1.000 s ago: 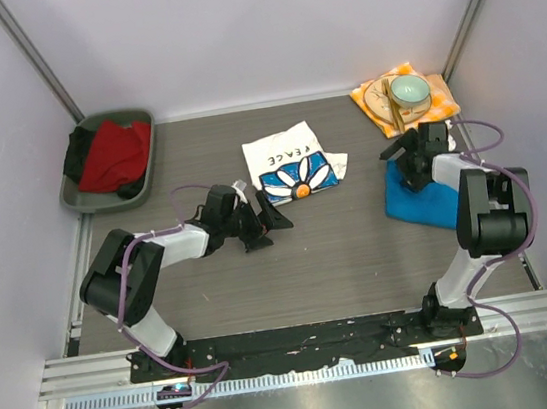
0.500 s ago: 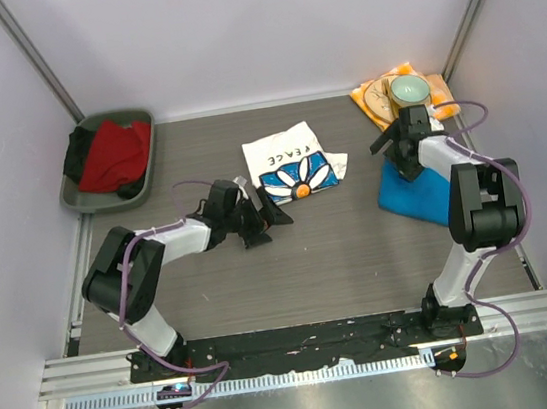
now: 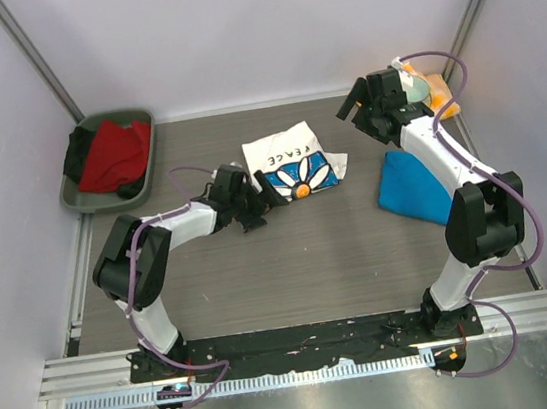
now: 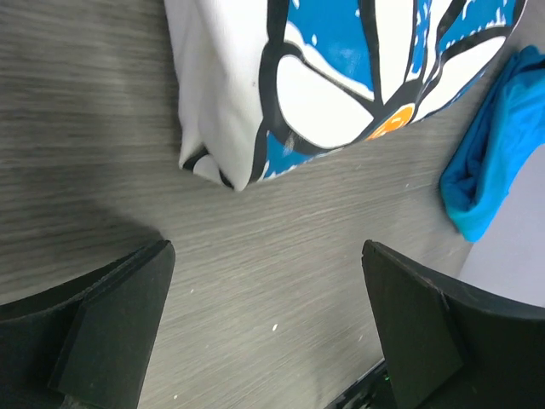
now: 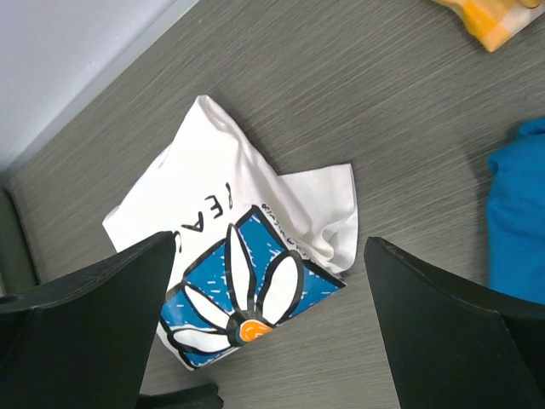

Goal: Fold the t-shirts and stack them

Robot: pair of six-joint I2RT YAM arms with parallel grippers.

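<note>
Both wide open, left hand (image 4: 266, 281), right hand (image 5: 271, 281)

The daisy shirt (image 3: 294, 166) lies at the middle of the surface (image 3: 341, 256), toward the back. The plain shirt (image 3: 415, 189) lies well to its right. A tray (image 3: 76, 195) holding clothes (image 3: 110, 153) sits back left, a napkin (image 3: 445, 101) back right.

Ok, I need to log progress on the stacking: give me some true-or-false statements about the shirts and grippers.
1. The daisy shirt and the blue shirt lie apart on the table. True.
2. The left gripper is shut on the daisy shirt. False: it is open and empty, the shirt's corner just ahead.
3. The red cloth lies in the grey bin. True.
4. The right gripper holds the blue shirt. False: it is open and empty.
</note>
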